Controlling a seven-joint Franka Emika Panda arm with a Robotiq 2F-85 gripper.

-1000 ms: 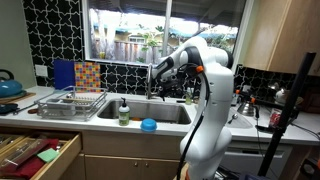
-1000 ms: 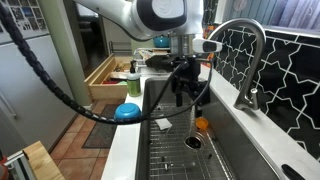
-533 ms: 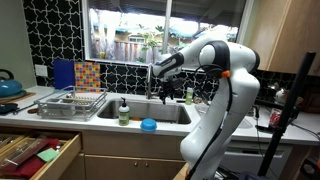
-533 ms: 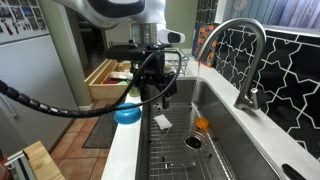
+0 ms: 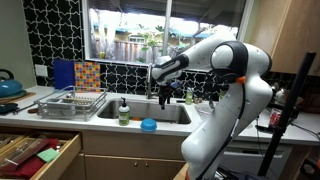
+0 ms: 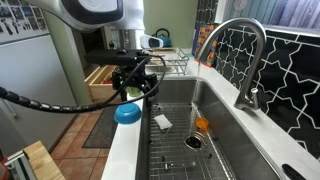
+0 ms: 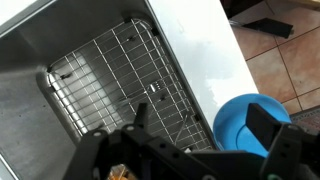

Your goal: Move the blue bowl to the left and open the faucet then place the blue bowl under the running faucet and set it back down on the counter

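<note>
The blue bowl (image 6: 127, 113) sits upright on the narrow front strip of the pale counter (image 6: 120, 150), right at the edge of the steel sink (image 6: 215, 105); in an exterior view it shows as a small blue disc (image 5: 148, 125) in front of the basin. The hand (image 6: 137, 92) hangs just above it, at the bowl's 12 o'clock, clear of the rim, its dark fingers spread wide with nothing between them. In the wrist view the bowl (image 7: 235, 130) lies at 4 o'clock, partly hidden behind one finger (image 7: 266, 122), and the wire grid (image 7: 110, 80) on the sink floor fills the middle. The faucet (image 6: 245, 98) arches over the back of the basin, at the bowl's 2 o'clock and well apart from it. On the sink floor lie a small white scrap (image 6: 162, 122) and an orange object (image 6: 202, 125), at the bowl's 3 o'clock. In an exterior view a green-yellow soap bottle (image 5: 124, 111) stands at the bowl's 10 o'clock, beside a metal dish rack (image 5: 70, 103), with a blue-green kettle (image 5: 8, 85) at the far 9 o'clock edge. An open wooden drawer (image 5: 35, 150) juts out at 8 o'clock.
</note>
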